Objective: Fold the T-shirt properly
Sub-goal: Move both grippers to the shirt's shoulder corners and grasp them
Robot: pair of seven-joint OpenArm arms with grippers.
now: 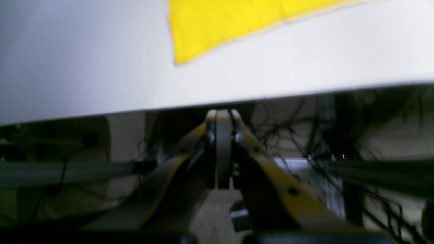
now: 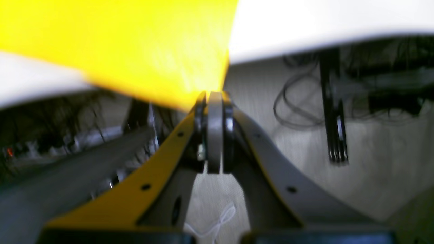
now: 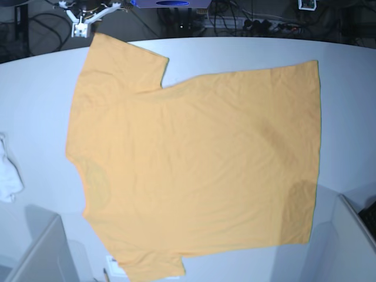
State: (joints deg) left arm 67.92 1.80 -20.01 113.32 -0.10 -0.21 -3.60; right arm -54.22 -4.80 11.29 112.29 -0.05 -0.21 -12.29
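Observation:
The light-orange T-shirt (image 3: 194,170) lies spread flat on the white table (image 3: 346,106), neck to the left and hem to the right. Its near sleeve reaches the front edge. In the right wrist view the shirt (image 2: 135,44) droops over the table edge and tapers down to my right gripper (image 2: 214,96), whose jaws are shut with no cloth held between them. My left gripper (image 1: 222,115) is shut and empty, held high just past the table's edge. A shirt corner (image 1: 210,27) lies on the table beyond it. Neither gripper's tips show in the base view.
A small white cloth (image 3: 9,170) lies at the table's left edge. Grey arm parts stand at the front left (image 3: 35,252) and front right (image 3: 352,235). Cables hang under the table (image 2: 298,101). The white mount of my left gripper shows behind the far edge.

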